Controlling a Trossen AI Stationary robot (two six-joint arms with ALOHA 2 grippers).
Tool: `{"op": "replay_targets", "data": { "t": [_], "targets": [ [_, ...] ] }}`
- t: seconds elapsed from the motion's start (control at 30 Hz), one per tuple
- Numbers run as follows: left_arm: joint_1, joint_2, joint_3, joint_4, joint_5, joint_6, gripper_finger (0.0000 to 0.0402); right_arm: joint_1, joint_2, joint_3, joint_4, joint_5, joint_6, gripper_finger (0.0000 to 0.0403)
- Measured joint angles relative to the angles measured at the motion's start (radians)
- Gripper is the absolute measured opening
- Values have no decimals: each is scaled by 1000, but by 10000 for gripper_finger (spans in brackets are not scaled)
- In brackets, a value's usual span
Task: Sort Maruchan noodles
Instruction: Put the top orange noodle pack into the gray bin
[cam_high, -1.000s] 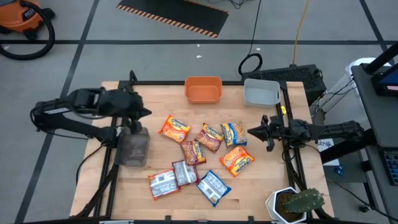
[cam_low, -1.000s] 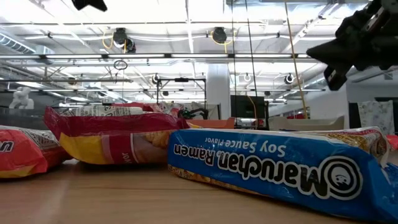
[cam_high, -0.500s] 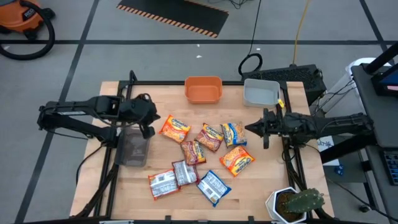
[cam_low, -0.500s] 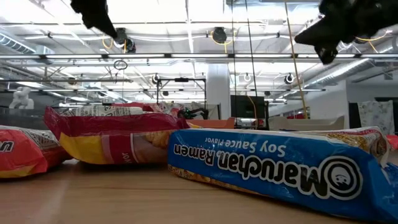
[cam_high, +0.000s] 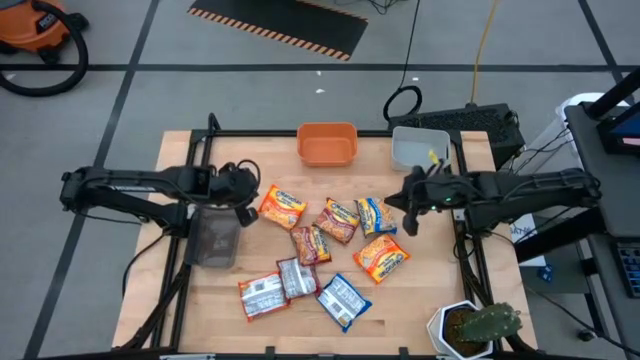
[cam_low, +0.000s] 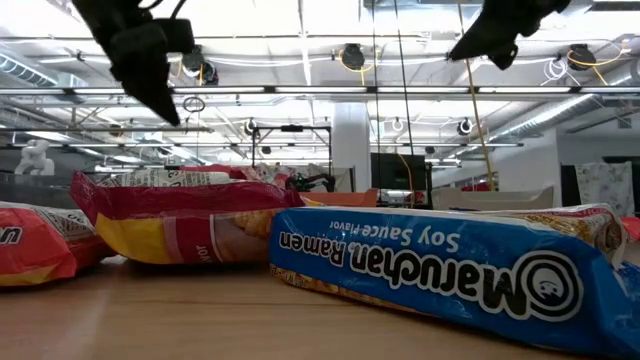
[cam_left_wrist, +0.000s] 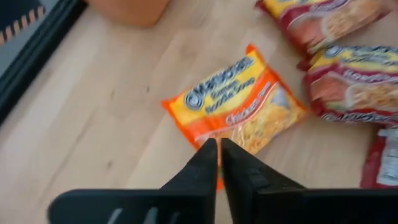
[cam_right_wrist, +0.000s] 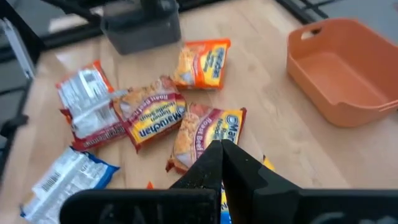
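Several Maruchan noodle packets lie flat in the middle of the wooden table (cam_high: 180, 310): an orange one (cam_high: 281, 207), dark red-brown ones (cam_high: 338, 220), a yellow-blue one (cam_high: 376, 214), silver-red ones (cam_high: 265, 293) and a blue-white one (cam_high: 343, 300). My left gripper (cam_high: 247, 197) hangs shut in the air just left of the orange packet (cam_left_wrist: 236, 102), pointing steeply down at its near corner. My right gripper (cam_high: 407, 212) is shut and held high, right of the yellow-blue packet, over the pile (cam_right_wrist: 149, 121). Neither touches a packet.
An orange bin (cam_high: 327, 143) and a grey bin (cam_high: 420, 148) stand at the far edge. A dark clear bin (cam_high: 213, 235) sits at the left, under my left arm. A potted cactus (cam_high: 478, 328) stands at the near right corner.
My left gripper has come down and moved toward the table's right, toward the orange packet, tipping more steeply down. My right gripper has risen, moved toward the table's left over the packets and turned. The packets have not moved.
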Motion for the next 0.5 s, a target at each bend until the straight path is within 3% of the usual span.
{"op": "replay_targets", "data": {
  "t": [0.27, 0.5],
  "targets": [
    [-18, 105, -33, 3, 2, -57, 145, 0, 109, 3, -5, -8, -8, 0],
    [-80, 233, -33, -4, 10, -73, 207, 0, 117, 3, -5, -7, -42, 0]
  ]
}}
